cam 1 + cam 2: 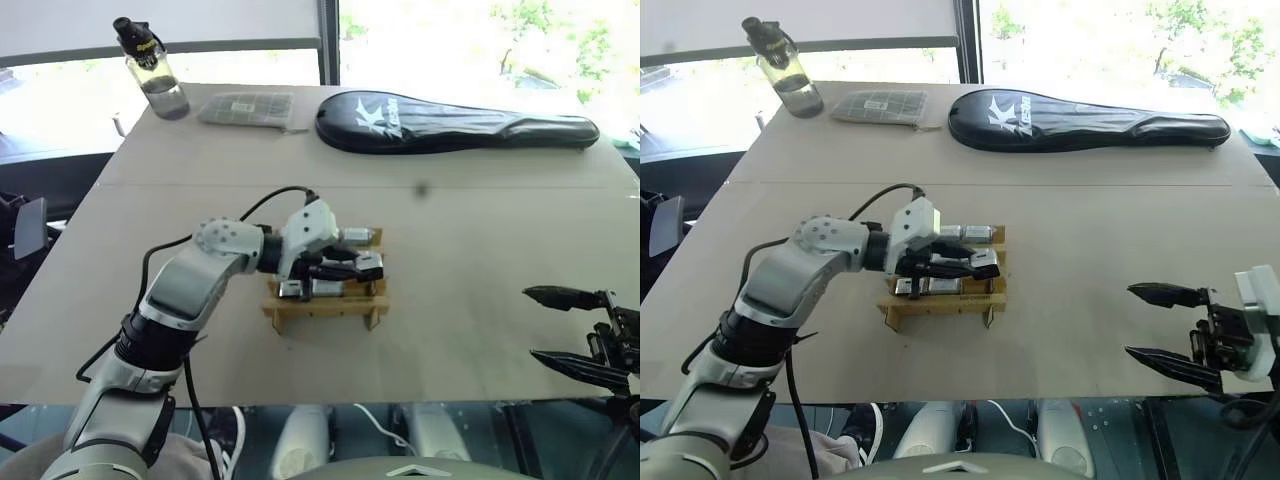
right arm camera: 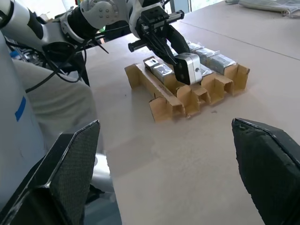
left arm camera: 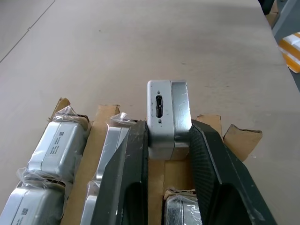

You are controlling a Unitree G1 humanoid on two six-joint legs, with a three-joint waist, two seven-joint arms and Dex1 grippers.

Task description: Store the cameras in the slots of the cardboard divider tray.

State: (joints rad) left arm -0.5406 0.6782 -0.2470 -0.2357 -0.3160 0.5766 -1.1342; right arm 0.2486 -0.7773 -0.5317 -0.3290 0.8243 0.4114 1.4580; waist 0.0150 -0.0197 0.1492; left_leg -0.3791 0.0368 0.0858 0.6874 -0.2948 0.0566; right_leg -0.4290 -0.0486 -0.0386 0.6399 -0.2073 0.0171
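The cardboard divider tray (image 1: 325,312) stands in the middle of the table. Several cameras (image 3: 58,143) wrapped in clear film lie in its slots. My left gripper (image 1: 357,268) reaches over the tray from the left and is shut on a bare silver camera (image 3: 168,117). It holds that camera at a slot near the tray's right end (image 2: 188,68). Whether the camera touches the cardboard I cannot tell. My right gripper (image 1: 531,323) is open and holds nothing. It hangs at the right, near the table's front edge, well apart from the tray.
At the back of the table stand a clear bottle with a black cap (image 1: 150,70), a flat grey packet (image 1: 248,108) and a long black racket case (image 1: 455,122). Bare tabletop lies between the tray and my right gripper.
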